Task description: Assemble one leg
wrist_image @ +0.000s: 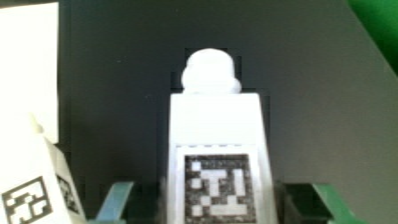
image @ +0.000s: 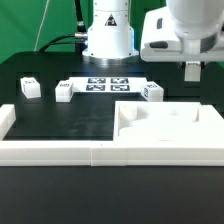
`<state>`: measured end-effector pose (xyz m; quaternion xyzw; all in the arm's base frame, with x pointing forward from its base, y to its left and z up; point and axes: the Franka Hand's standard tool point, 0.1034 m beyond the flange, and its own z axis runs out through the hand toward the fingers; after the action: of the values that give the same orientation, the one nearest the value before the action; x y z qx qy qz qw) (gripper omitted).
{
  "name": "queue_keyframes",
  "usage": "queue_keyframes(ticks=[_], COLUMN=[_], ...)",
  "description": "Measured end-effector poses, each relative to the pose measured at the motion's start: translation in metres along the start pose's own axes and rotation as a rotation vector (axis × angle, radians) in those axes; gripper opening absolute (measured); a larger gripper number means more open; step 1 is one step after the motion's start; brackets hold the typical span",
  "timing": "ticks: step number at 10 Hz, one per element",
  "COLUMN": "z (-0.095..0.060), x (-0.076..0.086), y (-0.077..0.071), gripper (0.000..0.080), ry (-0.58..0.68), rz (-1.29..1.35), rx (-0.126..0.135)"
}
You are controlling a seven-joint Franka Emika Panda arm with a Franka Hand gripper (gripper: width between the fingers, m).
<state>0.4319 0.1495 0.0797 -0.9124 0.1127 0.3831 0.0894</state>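
So the backdrop is a green curtain (image: pixel 40 25) behind a matte black table (image: pixel 70 120), which is flat, dark and a bit shiny under the lights. The arm's white base (image: pixel 108 35) stands right behind the marker board (image: pixel 105 83). In front of the marker board a long white rail (image: pixel 50 152) runs across the table. The big white body (image: pixel 165 125) with its square recesses sits in front and to the exterior view's right of the marker board. The gripper (image: pixel 192 72) hangs over the table well off to the exterior view's right of the marker board, tilted well over. In the wrist view the gripper (wrist_image: pixel 217 203) has its jaws apart. There's a dark strip on each side between the green fingertips (wrist_image: pixel 116 200) and the leg (wrist_image: pixel 217 150), but it is clamped on the leg. The leg is held above the black table right between those jaws, tag facing up and rounded peg pointing away from the camera. I can make it out in the exterior view. Spare blocks (image: pixel 63 90) are around too: two to the exterior view's left of the marker board and one just off its right corner. A tilted tagged block (wrist_image: pixel 36 190) shows beside the leg in the wrist view.
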Motion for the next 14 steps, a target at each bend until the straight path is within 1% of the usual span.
queue_keyframes(ticks=[2,3,4,5,6,7,8,9,10,11,12,13,14], z=[0.003,-0.002,-0.003,-0.001,-0.003,-0.009,-0.023,-0.038,-0.039,-0.05,-0.056,-0.056,-0.059], x=[0.0,0.009,0.009,0.008,0.024,0.025,0.02,0.021,0.014,0.015,0.012,0.009,0.009], y=[0.0,-0.005,-0.007,-0.005,-0.002,-0.001,-0.001,-0.001,0.005,0.005,0.007,0.008,0.002], gripper=[0.029,0.029,0.029,0.029,0.029,0.029,0.029,0.029,0.029,0.029,0.029,0.029,0.029], ry=[0.0,0.093,0.186,0.229,0.335,0.405,0.482,0.626,0.663,0.761,0.851,0.904,1.012], rz=[0.0,-0.004,-0.009,-0.01,-0.027,-0.034,-0.051,-0.064,-0.068,-0.075,-0.085,-0.088,-0.089], rx=[-0.002,0.011,0.017,0.017,0.02,0.021,0.018,0.038,0.036,0.053,0.064,0.072,0.104])
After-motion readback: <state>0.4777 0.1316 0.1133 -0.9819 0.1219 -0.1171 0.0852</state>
